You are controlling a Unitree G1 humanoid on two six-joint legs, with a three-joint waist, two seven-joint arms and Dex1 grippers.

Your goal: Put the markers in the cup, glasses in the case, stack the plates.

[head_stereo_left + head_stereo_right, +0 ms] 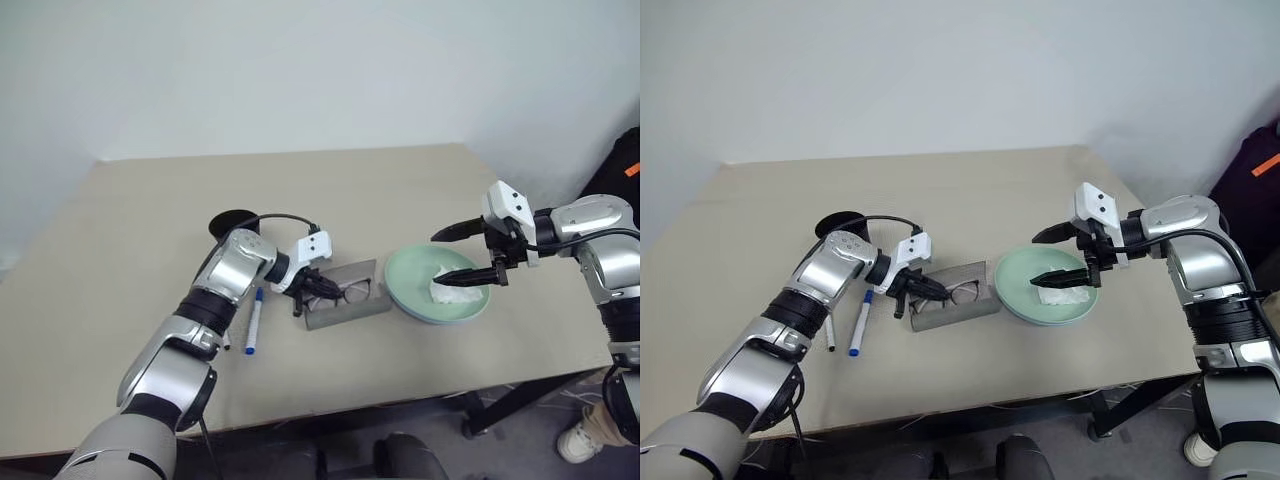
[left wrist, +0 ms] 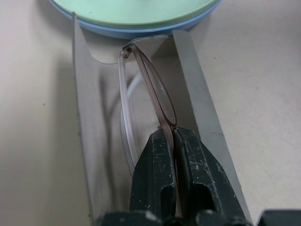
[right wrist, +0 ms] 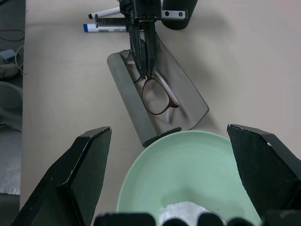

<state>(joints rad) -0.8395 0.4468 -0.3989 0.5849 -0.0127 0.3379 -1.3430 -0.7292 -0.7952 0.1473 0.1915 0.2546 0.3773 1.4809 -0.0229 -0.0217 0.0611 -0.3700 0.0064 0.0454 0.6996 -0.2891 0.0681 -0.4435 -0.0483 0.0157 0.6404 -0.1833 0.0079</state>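
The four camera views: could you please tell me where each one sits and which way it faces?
Left and right eye views: on the head, looking forward and down over the table; both arms show.
Left wrist view: along the left claw, shut on the glasses over the case.
Right wrist view: along the open right claw, over the plates.
Shared: both wrist views show glasses, case and plates.

Left fingers point(image 2: 188, 165) pinch the glasses point(image 2: 157, 96) over the open case point(image 2: 89, 155) — plates point(image 2: 136, 21) just beyond.
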